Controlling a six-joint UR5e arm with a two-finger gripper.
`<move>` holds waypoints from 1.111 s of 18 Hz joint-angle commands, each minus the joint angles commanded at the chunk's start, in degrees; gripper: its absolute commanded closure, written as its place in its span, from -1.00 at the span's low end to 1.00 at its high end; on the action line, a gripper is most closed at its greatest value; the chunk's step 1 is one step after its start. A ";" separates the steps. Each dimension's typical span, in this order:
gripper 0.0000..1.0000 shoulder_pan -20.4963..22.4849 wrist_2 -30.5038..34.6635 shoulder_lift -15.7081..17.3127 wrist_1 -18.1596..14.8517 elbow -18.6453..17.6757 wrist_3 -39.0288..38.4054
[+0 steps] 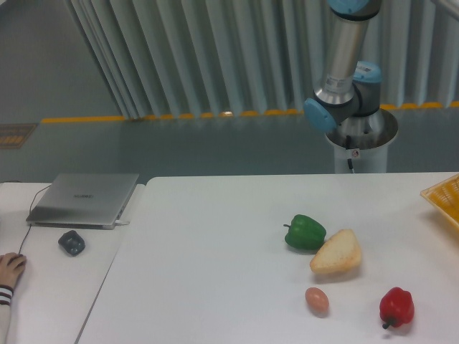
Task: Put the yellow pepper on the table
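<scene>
The yellow pepper is not in view. The gripper is not in view either: only the arm's lower joints (343, 86) show at the top right, rising out of the frame above the base. The white table (215, 272) fills the lower frame. On it lie a green pepper (305, 232), a piece of bread (336, 253), an egg (317, 300) and a red pepper (396, 307).
A yellow basket (446, 199) sits at the table's right edge, partly cut off. On the adjoining desk at the left are a grey laptop (84, 198), a dark small object (71, 242) and a person's hand (11, 269).
</scene>
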 joint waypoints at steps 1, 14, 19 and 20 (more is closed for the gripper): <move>-1.00 0.00 0.00 -0.26 0.00 0.00 0.00; -0.69 -0.35 -0.09 -1.76 2.37 0.00 1.32; 0.02 -0.26 -0.26 -1.32 2.29 1.40 2.02; 0.20 -0.18 -0.35 -1.15 2.20 1.49 2.02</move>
